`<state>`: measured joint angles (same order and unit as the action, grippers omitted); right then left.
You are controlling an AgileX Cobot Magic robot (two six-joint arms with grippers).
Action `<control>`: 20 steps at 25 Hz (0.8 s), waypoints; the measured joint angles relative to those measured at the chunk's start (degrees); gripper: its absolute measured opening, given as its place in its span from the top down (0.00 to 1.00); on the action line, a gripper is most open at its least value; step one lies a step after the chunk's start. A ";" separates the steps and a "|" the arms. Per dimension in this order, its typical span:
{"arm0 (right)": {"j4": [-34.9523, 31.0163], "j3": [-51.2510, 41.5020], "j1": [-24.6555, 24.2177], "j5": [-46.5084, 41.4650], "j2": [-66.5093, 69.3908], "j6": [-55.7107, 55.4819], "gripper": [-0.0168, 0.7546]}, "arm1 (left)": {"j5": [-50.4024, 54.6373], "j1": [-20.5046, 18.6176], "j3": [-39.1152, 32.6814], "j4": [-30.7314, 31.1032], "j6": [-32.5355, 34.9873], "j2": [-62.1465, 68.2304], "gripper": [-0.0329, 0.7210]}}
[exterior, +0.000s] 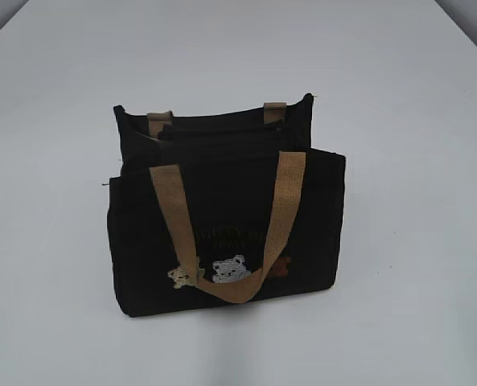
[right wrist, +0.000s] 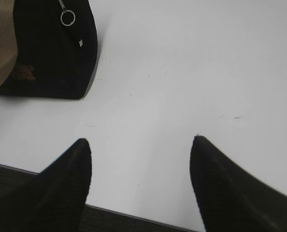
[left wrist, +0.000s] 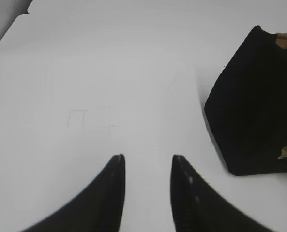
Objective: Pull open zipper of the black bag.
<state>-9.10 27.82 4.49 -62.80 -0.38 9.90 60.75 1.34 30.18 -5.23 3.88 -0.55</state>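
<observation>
The black bag (left wrist: 254, 121) runs off both wrist views' edges; its front lettering (exterior: 226, 237) is too faint to read.

Black bag (exterior: 222, 233) with tan handles (exterior: 170, 217), white and cream embroidered bears (exterior: 232, 268), white table (exterior: 415, 265)

Lettering on the black bag (exterior: 222, 233) is unreadable

The black bag (exterior: 226, 233) stands upright mid-worktop, tan handle draped over its embroidered bears; the zipper (exterior: 222, 129) runs along its top, silver ring pull (right wrist: 67, 18) hanging at one end.
</observation>
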 joint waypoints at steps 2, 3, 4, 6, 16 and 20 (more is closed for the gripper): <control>0.05 0.00 0.00 0.00 0.00 0.00 0.33 | 0.00 0.00 0.00 0.00 0.00 0.00 0.63; 0.12 0.00 0.00 0.00 0.00 0.00 0.33 | 0.00 0.00 0.00 0.00 0.00 0.00 0.63; 0.37 0.00 0.00 0.00 0.00 0.00 0.33 | 0.00 0.00 0.00 0.00 0.00 0.00 0.63; 0.88 0.00 0.00 0.00 0.00 -0.12 0.33 | 0.00 0.00 0.00 0.00 0.00 0.00 0.64; 3.13 0.00 0.00 0.00 0.00 -2.98 0.33 | 0.00 0.00 0.00 0.00 0.00 0.00 0.63; 3.74 0.00 0.00 0.00 0.00 -3.58 0.33 | 0.00 0.00 0.00 0.00 0.00 0.00 0.63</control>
<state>-5.37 27.82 4.49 -62.80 -0.38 6.31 60.75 1.34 30.18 -5.23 3.88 -0.55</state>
